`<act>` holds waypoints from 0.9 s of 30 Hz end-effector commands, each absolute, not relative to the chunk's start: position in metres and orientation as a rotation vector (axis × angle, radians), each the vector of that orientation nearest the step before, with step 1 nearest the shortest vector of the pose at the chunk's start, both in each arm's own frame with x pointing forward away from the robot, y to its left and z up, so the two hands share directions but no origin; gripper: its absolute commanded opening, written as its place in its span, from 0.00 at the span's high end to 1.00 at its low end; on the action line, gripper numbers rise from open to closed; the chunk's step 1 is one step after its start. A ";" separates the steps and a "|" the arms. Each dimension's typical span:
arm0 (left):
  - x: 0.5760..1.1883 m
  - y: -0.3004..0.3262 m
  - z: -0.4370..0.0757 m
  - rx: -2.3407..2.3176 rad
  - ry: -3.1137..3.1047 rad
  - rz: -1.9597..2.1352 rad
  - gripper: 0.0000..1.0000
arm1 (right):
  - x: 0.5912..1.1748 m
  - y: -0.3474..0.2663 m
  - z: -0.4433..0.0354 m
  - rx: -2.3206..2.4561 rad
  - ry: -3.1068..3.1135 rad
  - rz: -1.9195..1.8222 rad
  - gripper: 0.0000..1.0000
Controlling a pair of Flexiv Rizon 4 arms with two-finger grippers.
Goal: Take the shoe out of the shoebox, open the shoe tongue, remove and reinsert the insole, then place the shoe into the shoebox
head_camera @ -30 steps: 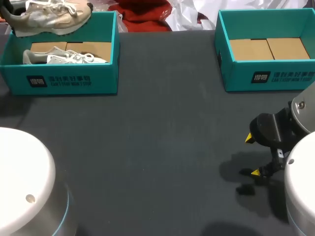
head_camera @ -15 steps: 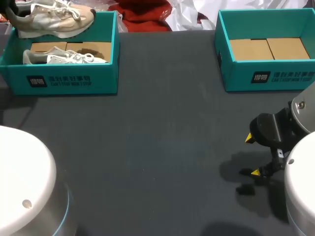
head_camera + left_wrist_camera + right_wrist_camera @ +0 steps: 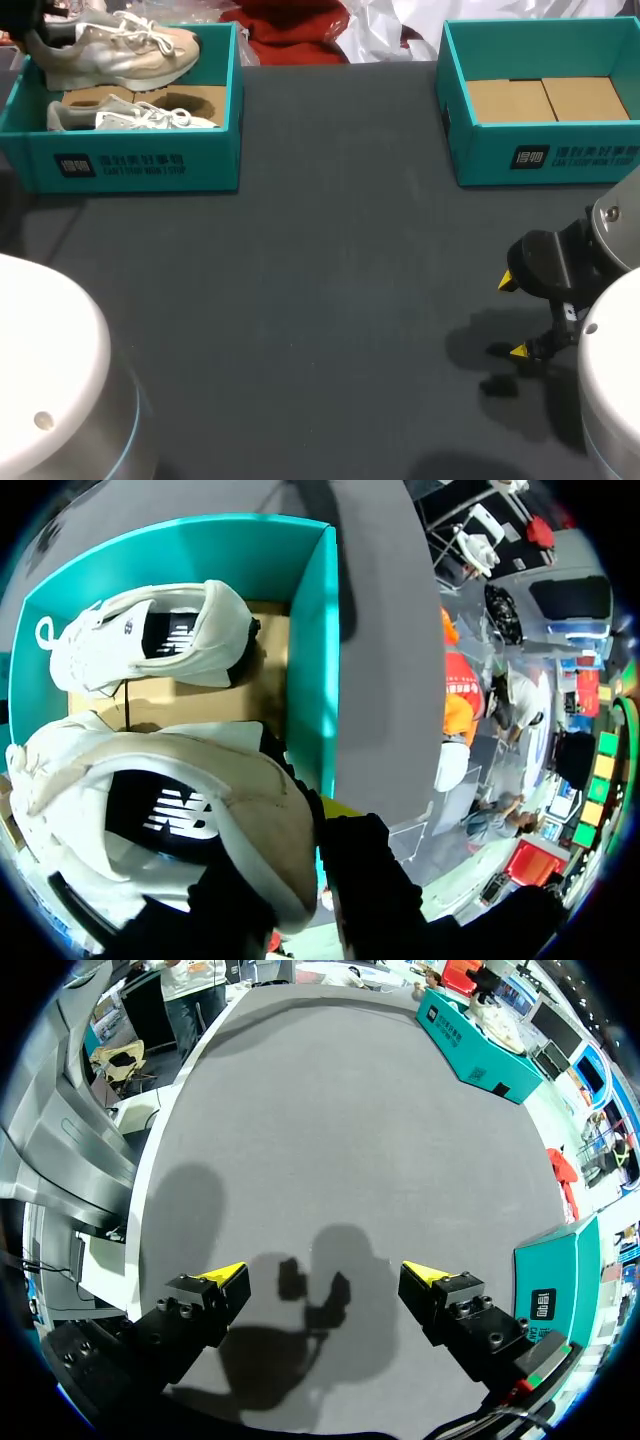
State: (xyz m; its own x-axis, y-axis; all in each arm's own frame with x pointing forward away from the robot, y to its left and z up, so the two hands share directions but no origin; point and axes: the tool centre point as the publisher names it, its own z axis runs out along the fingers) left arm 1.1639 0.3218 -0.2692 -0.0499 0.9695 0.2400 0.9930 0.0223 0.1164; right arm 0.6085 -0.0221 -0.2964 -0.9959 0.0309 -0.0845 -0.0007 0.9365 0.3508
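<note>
Pinched at its heel by the left hand (image 3: 305, 850), the shoe (image 3: 120, 52) is now held lower and farther right above the far-left shoebox (image 3: 225, 110) than a second ago, so its placing in the box is judged under way, while the right hand (image 3: 325, 1280) is held spread over the near-right desk (image 3: 320, 300).

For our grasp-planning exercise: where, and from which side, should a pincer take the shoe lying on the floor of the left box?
Probably the heel collar of the lying shoe, from above: one finger inside the opening, one behind the heel. The opening faces up, and the box walls block its sides. The left pincer is shut on the other shoe.
</note>
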 end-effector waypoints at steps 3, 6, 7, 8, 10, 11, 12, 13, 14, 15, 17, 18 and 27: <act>1.175 0.320 -0.273 -2.082 -2.175 -0.373 1.00 | 0.606 -0.022 -0.297 0.024 3.000 0.541 0.00; 1.178 0.318 -0.276 -2.073 -2.174 -0.370 1.00 | 0.606 -0.022 -0.297 0.024 3.000 0.541 0.00; 1.178 0.318 -0.277 -2.069 -2.172 -0.366 1.00 | 0.606 -0.022 -0.297 0.024 3.000 0.541 0.00; 1.179 0.316 -0.279 -2.066 -2.169 -0.362 1.00 | 0.606 -0.022 -0.297 0.024 3.000 0.541 0.00; 1.181 0.314 -0.282 -2.061 -2.165 -0.359 1.00 | 0.606 -0.022 -0.297 0.024 3.000 0.541 0.00; 1.181 0.312 -0.283 -2.060 -2.163 -0.358 1.00 | 0.606 -0.022 -0.297 0.024 3.000 0.541 0.00; 1.182 0.311 -0.284 -2.059 -2.160 -0.357 1.00 | 0.606 -0.022 -0.297 0.024 3.000 0.541 0.00; 1.182 0.309 -0.285 -2.060 -2.155 -0.359 1.00 | 0.606 -0.022 -0.297 0.024 3.000 0.541 0.00; 1.183 0.308 -0.286 -2.061 -2.149 -0.362 1.00 | 0.606 -0.022 -0.297 0.024 3.000 0.541 0.00; 1.183 0.307 -0.287 -2.062 -2.146 -0.364 1.00 | 0.606 -0.022 -0.297 0.024 3.000 0.541 0.00; 1.184 0.305 -0.290 -2.061 -2.140 -0.366 1.00 | 0.606 -0.022 -0.297 0.024 3.000 0.541 0.00; 1.185 0.304 -0.292 -2.058 -2.136 -0.365 1.00 | 0.606 -0.022 -0.297 0.024 3.000 0.541 0.00; 1.188 0.296 -0.310 -2.032 -2.118 -0.371 1.00 | 0.606 -0.022 -0.297 0.024 3.000 0.541 0.00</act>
State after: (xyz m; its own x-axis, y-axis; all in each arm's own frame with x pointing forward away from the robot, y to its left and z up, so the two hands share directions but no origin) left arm 1.1805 0.2984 -0.3037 -0.0425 0.9559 0.2907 0.9979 0.0262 0.0597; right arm 0.6085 -0.0221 -0.2964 -0.9959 0.0309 -0.0845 -0.0007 0.9365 0.3508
